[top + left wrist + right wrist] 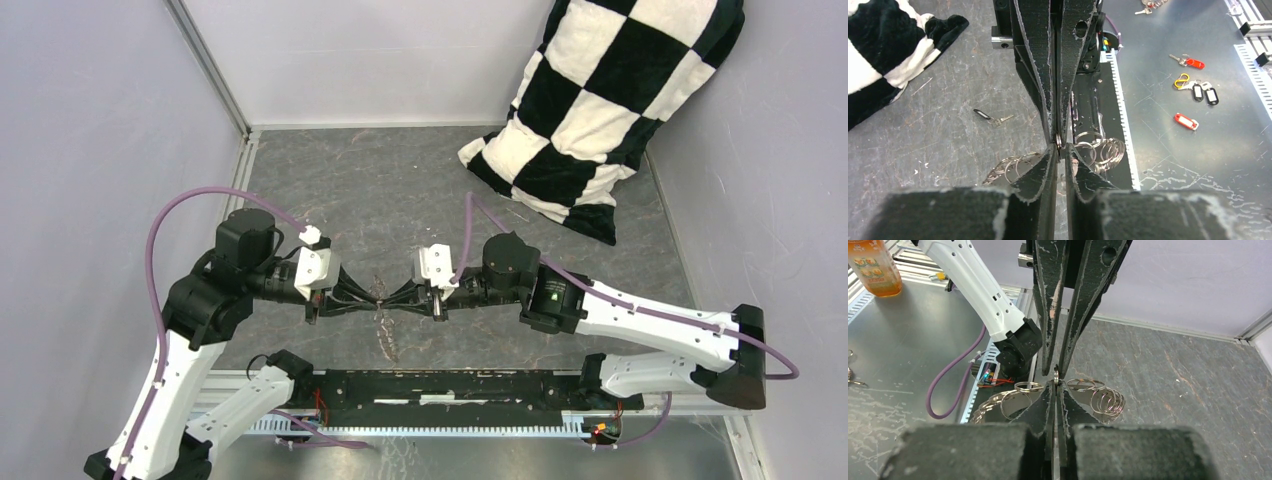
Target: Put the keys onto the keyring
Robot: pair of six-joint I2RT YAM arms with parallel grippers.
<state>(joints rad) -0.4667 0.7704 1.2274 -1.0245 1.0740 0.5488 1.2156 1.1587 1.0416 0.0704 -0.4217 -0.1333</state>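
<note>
Checkered pillow and scattered key tags

A black-and-white checkered pillow [610,110] is propped in the far right corner, its lower end on the dark, stone-patterned tabletop [400,190]. Past the tabletop's near edge, on a scratched metal sheet [1168,165], lie a red tag [1186,121], a second red tag [1194,63], two black tags [1211,96] and a yellow snap hook [1182,80]. An orange bottle [873,267] stands on bare metal.
</note>
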